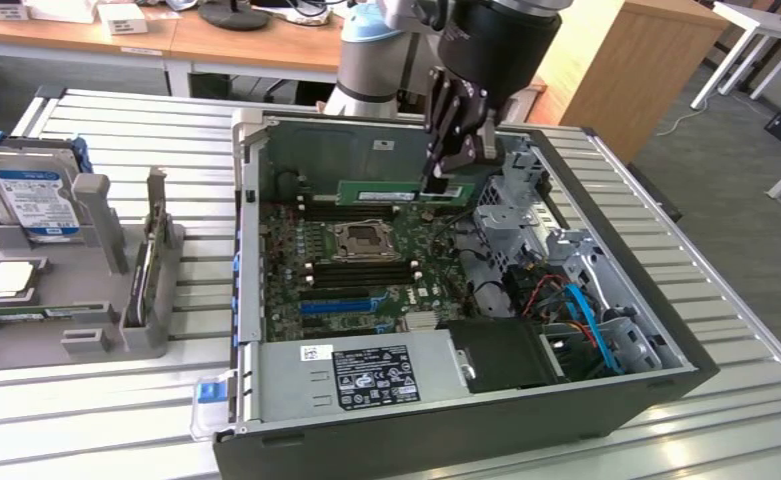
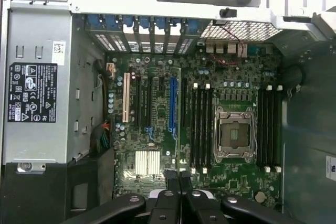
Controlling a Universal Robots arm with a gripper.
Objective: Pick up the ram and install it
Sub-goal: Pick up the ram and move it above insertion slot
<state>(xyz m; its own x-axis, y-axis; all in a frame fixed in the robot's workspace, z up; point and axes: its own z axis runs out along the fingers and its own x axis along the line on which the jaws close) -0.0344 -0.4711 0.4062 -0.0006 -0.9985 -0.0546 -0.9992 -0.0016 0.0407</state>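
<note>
Above the motherboard [image 1: 417,290], near the wall of the open computer case [image 1: 246,250] that lies opposite the power supply [image 1: 363,375], the ram [image 1: 390,191] hangs level in the air, clear of the board. The case itself rests on its side in the middle of the slatted surface [image 1: 83,420]. The fingers [image 1: 434,165] are pressed together on the green stick, pinching it well off its middle, toward the end nearer the metal drive cage [image 1: 510,200]. In the wrist view the fingers [image 2: 170,182] look straight down on the board, where black memory slots [image 2: 200,124] run in rows on both sides of the CPU socket [image 2: 234,132].

The off-centre hold looks like the main risk. Pressed down from one end, the stick could rock, seat at that end alone and leave the free end riding high, or twist in the pinch. A small error in line or angle would land its edge on a slot wall or beside the slot. If the notch faces the wrong way, force would strain the stick and the slot. Whether the slot latches stand open cannot be told; closed ones would block seating. The drive cage and the dark cables [image 1: 468,222] sit just beside the fingers and could catch them on the way down.
</note>
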